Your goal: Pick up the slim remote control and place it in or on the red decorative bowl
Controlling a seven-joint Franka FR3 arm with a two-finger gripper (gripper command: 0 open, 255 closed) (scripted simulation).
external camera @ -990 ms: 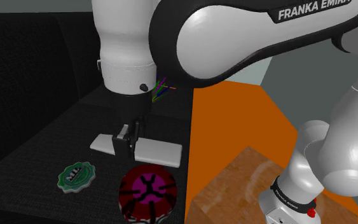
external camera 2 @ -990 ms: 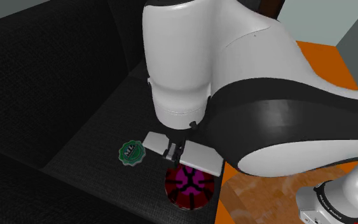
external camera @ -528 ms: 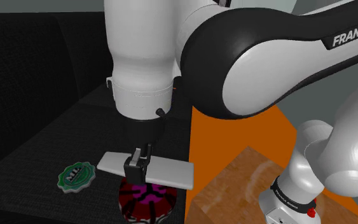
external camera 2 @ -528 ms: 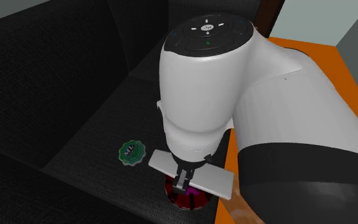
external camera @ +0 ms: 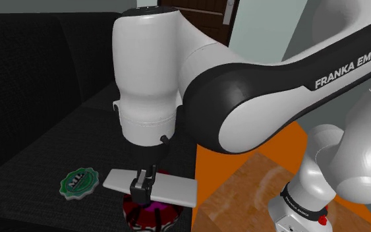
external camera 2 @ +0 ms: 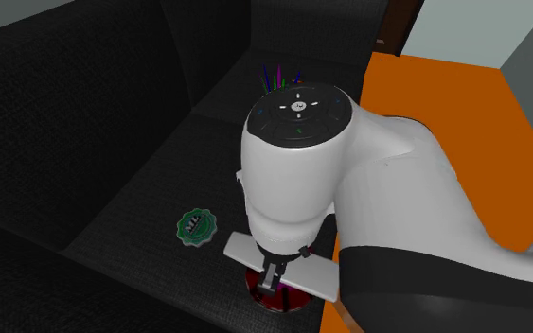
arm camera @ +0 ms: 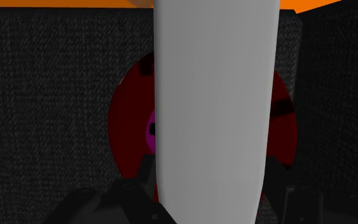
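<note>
The gripper (external camera: pixel 142 188) points straight down over the front part of a black sofa (external camera: pixel 39 132). Its two black fingers are closed narrow on the remote (external camera: pixel 171 188) and hold it across its short side, near its middle. The remote is drawn as a plain light grey slab, long and thin. It lies almost flat in the grip, and both its ends stick out well past the fingers.

Directly under the remote stands the bowl (external camera: pixel 152 214) on the sofa seat. In the shoulder view the remote covers the top of the bowl, and below it the dark red wall with black marks can be seen. In the second exterior view the bowl (external camera 2: pixel 278 298) shows under the remote (external camera 2: pixel 307 274) as a red round shape. In the wrist view the remote (arm camera: pixel 215 108) runs like a wide grey band across the middle of the bowl (arm camera: pixel 130 133). On both sides of this band the inside of the bowl is dark red, with a pink spot at the centre and some black marks near the rim. If the remote touches the rim of the bowl or hangs just above it, I cannot tell.

A green round disc (external camera: pixel 78 182) with a wavy edge lies flat on the seat near the bowl, on the shoulder view's left, apart from it. Beside the sofa is an orange floor (external camera 2: pixel 444 104).
</note>
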